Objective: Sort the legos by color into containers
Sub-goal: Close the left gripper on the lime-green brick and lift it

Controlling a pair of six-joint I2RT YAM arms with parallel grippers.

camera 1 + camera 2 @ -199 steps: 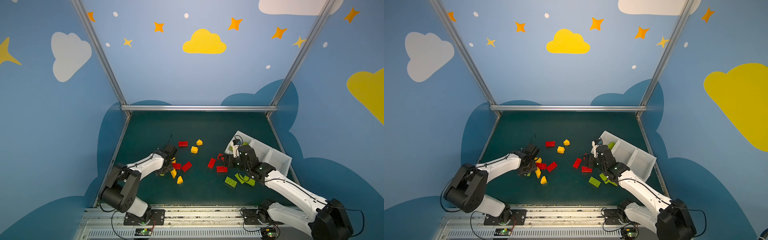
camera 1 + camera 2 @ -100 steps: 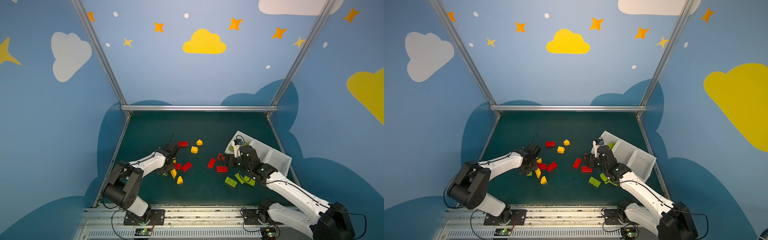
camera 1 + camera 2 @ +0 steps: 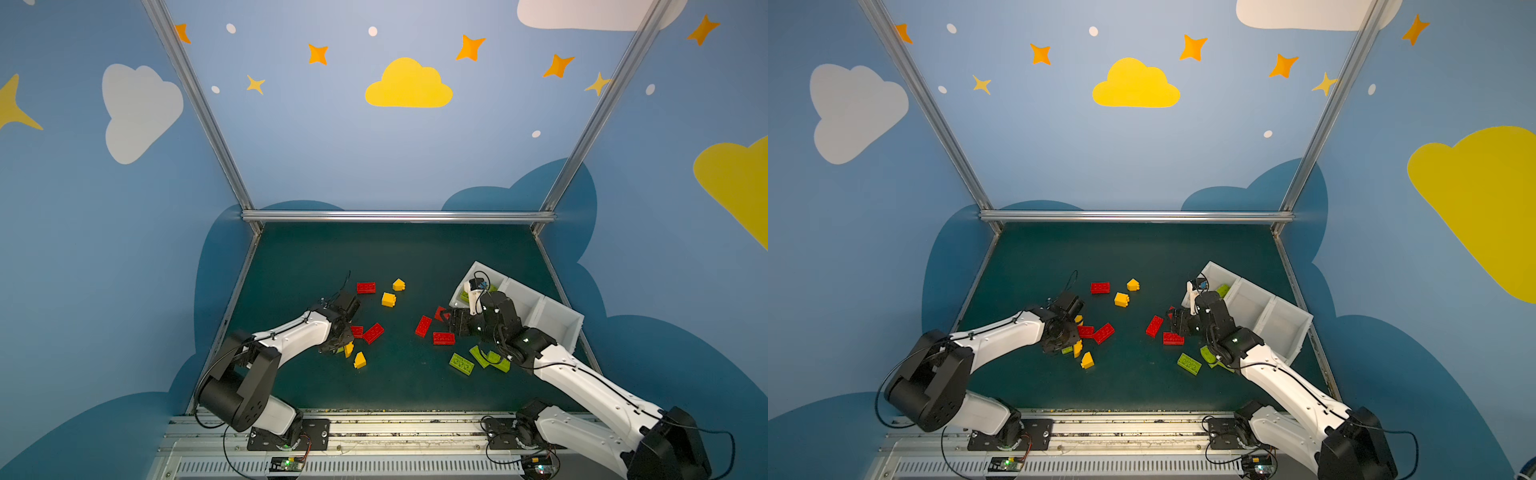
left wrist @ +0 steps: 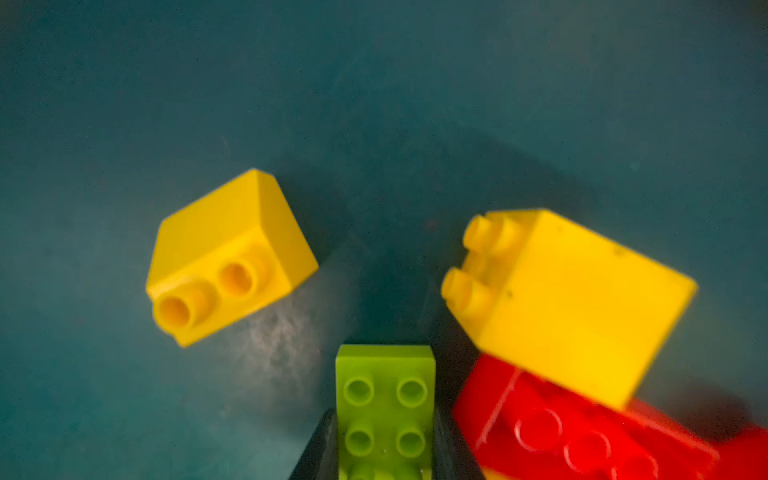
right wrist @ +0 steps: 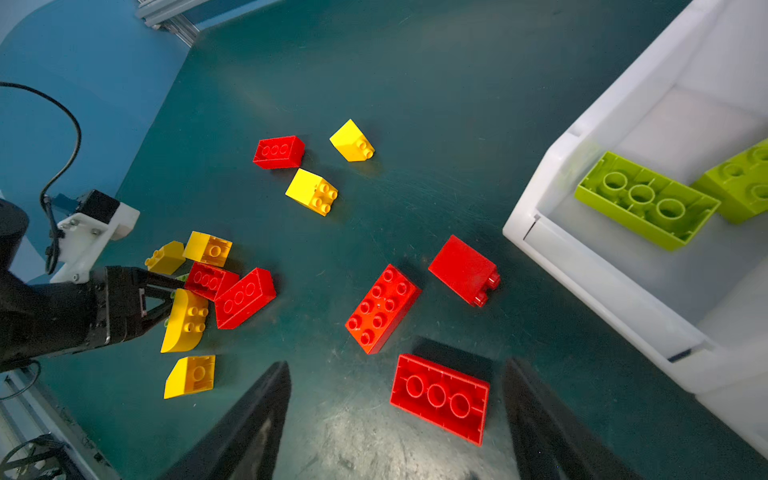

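In the left wrist view my left gripper (image 4: 384, 415) is shut on a lime green lego (image 4: 384, 395), studs up, low over the mat. A sloped yellow lego (image 4: 228, 253) lies to one side; a yellow block (image 4: 569, 299) leans on a red lego (image 4: 561, 436) on the other. My right gripper (image 5: 397, 365) is open above an upside-down red lego (image 5: 440, 399). Two more red legos (image 5: 382, 309) (image 5: 463, 270) lie just beyond it. The white containers (image 3: 536, 307) stand at the right; the end bin (image 5: 552, 166) holds two green legos (image 5: 644, 203).
Loose green legos (image 3: 461, 364) (image 3: 494, 359) lie by the right arm's forearm. A red lego (image 3: 365, 287) and two yellow ones (image 3: 389, 299) (image 3: 399, 284) sit mid-mat. Yellow and red legos (image 5: 245, 297) crowd around the left gripper (image 3: 338, 347). Metal rails edge the mat.
My left gripper's jaws have closed onto the green lego amid the cluster. The right gripper has stayed open and nearly still.
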